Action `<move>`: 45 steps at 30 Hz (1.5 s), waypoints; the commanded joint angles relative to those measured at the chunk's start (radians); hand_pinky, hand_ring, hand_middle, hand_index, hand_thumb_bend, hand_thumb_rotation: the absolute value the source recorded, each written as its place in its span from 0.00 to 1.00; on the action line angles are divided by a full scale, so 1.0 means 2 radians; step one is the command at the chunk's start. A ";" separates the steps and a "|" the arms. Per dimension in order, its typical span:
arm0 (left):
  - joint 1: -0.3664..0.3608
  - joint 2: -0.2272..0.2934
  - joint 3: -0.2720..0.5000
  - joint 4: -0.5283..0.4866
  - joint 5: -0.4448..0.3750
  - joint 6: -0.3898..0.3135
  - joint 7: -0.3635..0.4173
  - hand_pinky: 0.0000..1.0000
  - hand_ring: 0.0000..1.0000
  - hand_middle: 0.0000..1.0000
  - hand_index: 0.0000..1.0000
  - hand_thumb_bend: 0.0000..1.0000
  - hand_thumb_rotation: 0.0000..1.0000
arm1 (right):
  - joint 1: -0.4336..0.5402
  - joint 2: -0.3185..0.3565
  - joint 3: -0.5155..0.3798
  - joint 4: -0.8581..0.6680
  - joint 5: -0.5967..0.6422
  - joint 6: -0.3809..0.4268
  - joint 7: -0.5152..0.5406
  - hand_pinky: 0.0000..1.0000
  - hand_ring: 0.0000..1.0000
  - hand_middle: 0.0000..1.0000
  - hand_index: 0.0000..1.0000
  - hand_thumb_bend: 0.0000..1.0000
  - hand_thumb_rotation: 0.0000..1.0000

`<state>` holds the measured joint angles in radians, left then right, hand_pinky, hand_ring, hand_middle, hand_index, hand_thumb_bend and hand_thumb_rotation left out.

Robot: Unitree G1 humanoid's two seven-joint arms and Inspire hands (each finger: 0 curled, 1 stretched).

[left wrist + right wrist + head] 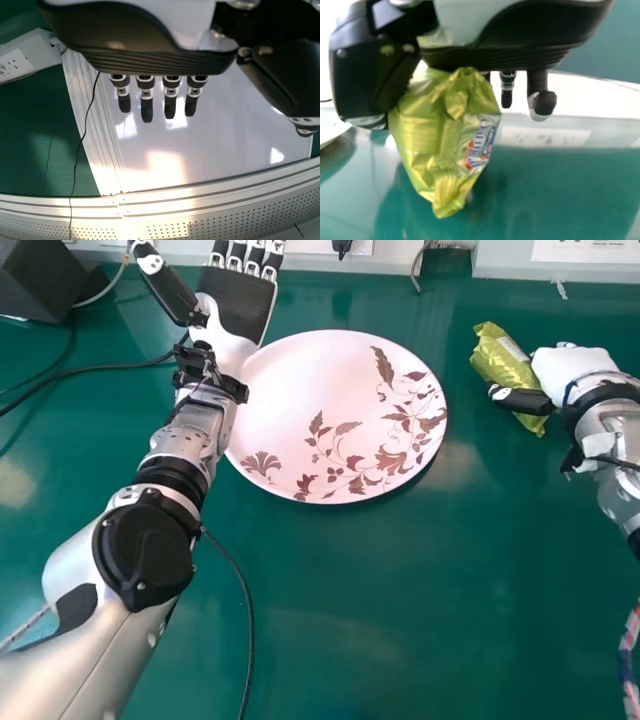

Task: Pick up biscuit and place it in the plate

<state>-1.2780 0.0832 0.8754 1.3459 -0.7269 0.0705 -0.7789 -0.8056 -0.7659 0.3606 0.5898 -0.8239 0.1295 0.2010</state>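
Biscuit packet, green-gold foil (502, 358), is pinched in black-and-white right hand (577, 372); round pinkish-white floral plate (310, 390) lies leftward.

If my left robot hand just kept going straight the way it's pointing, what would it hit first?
Probably the glossy white panel beyond the table's far edge, ahead of the fingertips of the left hand. The hand's height is unclear, so it might pass above.
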 commanded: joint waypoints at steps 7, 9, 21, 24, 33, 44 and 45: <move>-0.007 -0.003 0.000 0.000 -0.002 0.001 -0.002 1.00 0.96 1.00 1.00 1.00 0.49 | 0.017 -0.015 -0.014 -0.049 -0.001 0.029 0.027 0.00 0.00 0.00 0.47 0.51 0.05; -0.008 -0.004 0.000 0.000 -0.002 0.001 -0.002 1.00 0.96 1.00 1.00 1.00 0.47 | 0.018 -0.016 -0.016 -0.054 -0.001 0.034 0.033 0.00 0.00 0.00 0.47 0.51 0.05; -0.008 -0.005 -0.002 0.000 0.000 -0.003 0.002 1.00 0.93 1.00 1.00 1.00 0.51 | 0.024 -0.031 -0.027 -0.101 -0.006 0.046 0.062 0.00 0.00 0.00 0.47 0.51 0.05; -0.008 -0.005 -0.002 0.000 0.001 -0.003 0.001 1.00 0.94 1.00 1.00 1.00 0.51 | 0.026 -0.031 -0.031 -0.121 -0.009 0.059 0.076 0.00 0.00 0.00 0.47 0.51 0.05; -0.009 -0.006 -0.001 0.000 -0.001 -0.001 -0.002 1.00 0.95 1.00 1.00 1.00 0.50 | 0.035 -0.034 -0.044 -0.169 -0.016 0.084 0.100 0.00 0.00 0.00 0.47 0.51 0.05; -0.010 -0.007 -0.002 -0.001 0.000 -0.001 -0.003 1.00 0.95 1.00 1.00 1.00 0.51 | 0.046 -0.046 -0.062 -0.213 -0.018 0.082 0.120 0.00 0.00 0.00 0.47 0.51 0.05; -0.010 -0.007 -0.001 -0.001 -0.001 0.001 -0.005 0.99 0.95 1.00 1.00 1.00 0.51 | 0.047 -0.047 -0.064 -0.219 -0.019 0.085 0.125 0.00 0.00 0.00 0.47 0.51 0.05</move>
<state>-1.2805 0.0715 0.8752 1.3459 -0.7266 0.0672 -0.7712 -0.7216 -0.8369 0.2506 0.1816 -0.8576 0.2936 0.4403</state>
